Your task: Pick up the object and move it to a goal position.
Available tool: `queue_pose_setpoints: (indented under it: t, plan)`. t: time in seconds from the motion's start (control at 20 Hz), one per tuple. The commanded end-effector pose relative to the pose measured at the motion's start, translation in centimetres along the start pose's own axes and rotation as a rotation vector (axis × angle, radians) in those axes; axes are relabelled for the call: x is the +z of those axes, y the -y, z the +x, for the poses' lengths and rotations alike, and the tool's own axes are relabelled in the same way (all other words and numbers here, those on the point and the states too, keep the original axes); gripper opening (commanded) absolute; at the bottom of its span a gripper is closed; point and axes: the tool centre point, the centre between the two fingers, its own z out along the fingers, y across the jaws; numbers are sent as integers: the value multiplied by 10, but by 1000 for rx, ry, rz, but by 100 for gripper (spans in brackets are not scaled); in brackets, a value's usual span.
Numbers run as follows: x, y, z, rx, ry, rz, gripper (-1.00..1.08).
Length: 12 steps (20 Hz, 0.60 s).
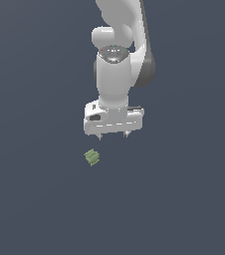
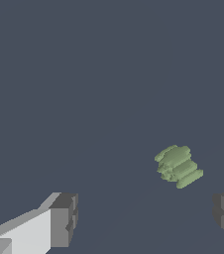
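Spread wide and empty, my claw (image 1: 113, 135) hangs in the middle of the exterior view with its two short fingertips pointing down and nothing between them. In the wrist view one dark pad (image 2: 64, 220) sits at the lower left of the frame and the other at the lower right edge, with a broad gap of bare surface between.

Beyond the pads lies the object (image 2: 178, 166), a small olive-green ridged block, resting right of centre and nearer the right-hand pad than the left. In the exterior view it (image 1: 91, 157) lies below my claw and a little toward the exterior view's left, apart from both fingertips.

My worry is alignment: I judge the block is off my centre line, so a straight descent could land one fingertip on it or nudge it aside. Its lumpy ridges could also let it twist out as I squeeze. No goal marker is visible.
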Motion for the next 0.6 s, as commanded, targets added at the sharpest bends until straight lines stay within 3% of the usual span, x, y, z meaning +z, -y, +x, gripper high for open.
queue_pose_setpoints:
  t: [0.0, 0.55]
  plan:
    - [6, -6, 0, -30, 7, -1, 100]
    - [48, -45, -5, -238, 49, 5, 100]
